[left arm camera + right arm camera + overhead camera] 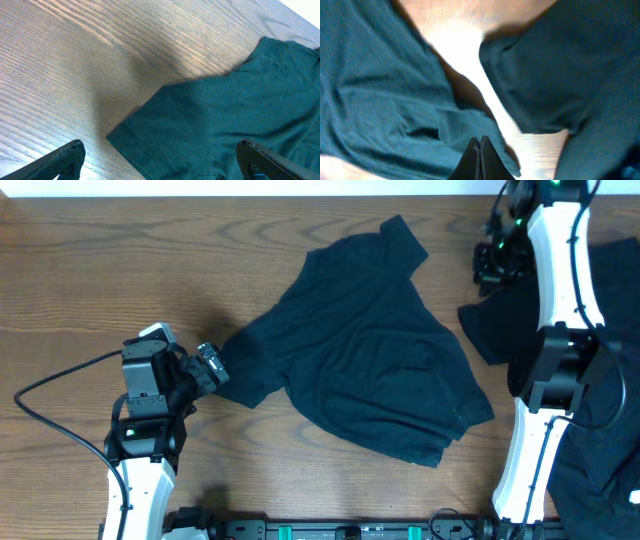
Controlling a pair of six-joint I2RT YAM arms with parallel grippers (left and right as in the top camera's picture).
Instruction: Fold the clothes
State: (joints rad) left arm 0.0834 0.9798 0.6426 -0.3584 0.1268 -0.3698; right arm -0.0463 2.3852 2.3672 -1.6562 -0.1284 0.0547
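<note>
Overhead, the T-shirt (370, 350) lies spread on the table (100, 270), left gripper (213, 365) at its sleeve, jaws apart; right gripper (480, 144) near another dark garment (497, 328), jaws together

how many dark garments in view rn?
2 at least: a dark navy T-shirt spread mid-table, and a dark cloth heap at far right, partly behind the white right arm. The heap may hide more.
</note>
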